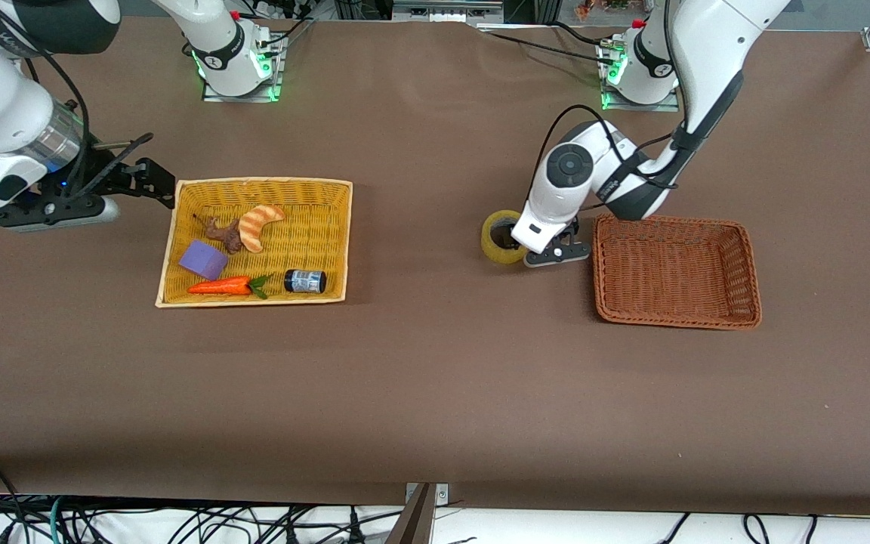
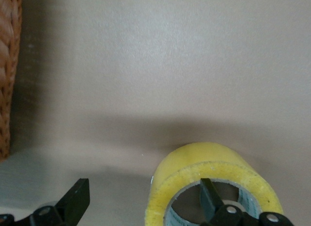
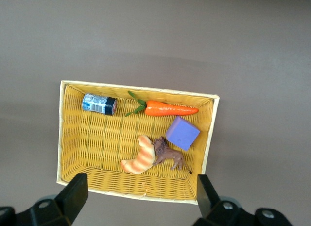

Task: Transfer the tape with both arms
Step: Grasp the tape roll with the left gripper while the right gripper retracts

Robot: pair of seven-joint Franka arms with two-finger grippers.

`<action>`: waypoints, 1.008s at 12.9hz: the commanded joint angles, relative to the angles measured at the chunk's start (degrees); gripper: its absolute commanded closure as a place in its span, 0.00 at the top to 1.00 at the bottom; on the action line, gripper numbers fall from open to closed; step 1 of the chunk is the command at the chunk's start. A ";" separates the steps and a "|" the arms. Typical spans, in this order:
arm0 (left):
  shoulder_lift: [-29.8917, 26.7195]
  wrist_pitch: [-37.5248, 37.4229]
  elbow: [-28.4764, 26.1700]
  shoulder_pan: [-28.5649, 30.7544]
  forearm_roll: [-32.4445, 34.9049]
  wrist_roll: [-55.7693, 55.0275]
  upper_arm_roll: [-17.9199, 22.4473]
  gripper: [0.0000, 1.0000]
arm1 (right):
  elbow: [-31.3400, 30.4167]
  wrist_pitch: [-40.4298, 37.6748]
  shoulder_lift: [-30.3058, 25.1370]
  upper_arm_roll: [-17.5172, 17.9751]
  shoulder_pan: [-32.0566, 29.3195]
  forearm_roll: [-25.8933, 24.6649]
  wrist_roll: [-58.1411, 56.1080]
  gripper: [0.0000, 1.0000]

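The tape [image 1: 502, 237] lies flat on the bare bench [image 1: 435, 393], just beside the brown wicker basket [image 1: 677, 270]. It is a rigid ring, glossy yellowish film wound on a grey-white core; judged light, stiff and somewhat slippery, and liable to roll. Grip across the wall, one finger through the core.

The left gripper [image 2: 146, 206] is at the roll, fingers spread, one finger inside the core hole, the other clear of the roll.

The right gripper [image 3: 141, 197] moves, fingers spread, over the bench beside the yellow woven basket [image 1: 333, 227] holding a small black jar [image 1: 305, 281].
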 commanded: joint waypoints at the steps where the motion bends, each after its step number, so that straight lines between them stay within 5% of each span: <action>1: 3.32 0.90 -0.05 0.32 8.87 -9.09 -1.47 0.97 | 2.11 -2.00 0.49 1.23 -1.43 0.26 -0.45 0.99; 2: 4.21 0.99 -0.05 0.32 11.86 -10.86 -1.47 0.77 | 2.11 -2.00 0.49 1.06 -1.70 0.26 -0.44 0.99; 3: 4.48 0.99 0.04 0.32 13.45 -11.32 -1.47 0.45 | 2.20 -2.17 0.49 0.45 -2.05 0.26 -0.44 0.99; 4: 4.48 0.99 0.22 0.58 13.64 -11.23 -1.39 0.36 | 2.37 -3.22 0.32 0.36 -2.05 0.26 0.16 0.99; 6: 4.57 0.99 0.48 1.02 13.47 -11.06 -1.47 0.59 | 2.64 -4.46 0.32 0.18 -2.23 0.35 1.31 1.00; 13: 4.21 0.46 0.74 1.11 12.50 -13.77 -3.22 0.71 | 7.03 -4.02 2.78 0.09 -2.49 -0.44 1.22 1.00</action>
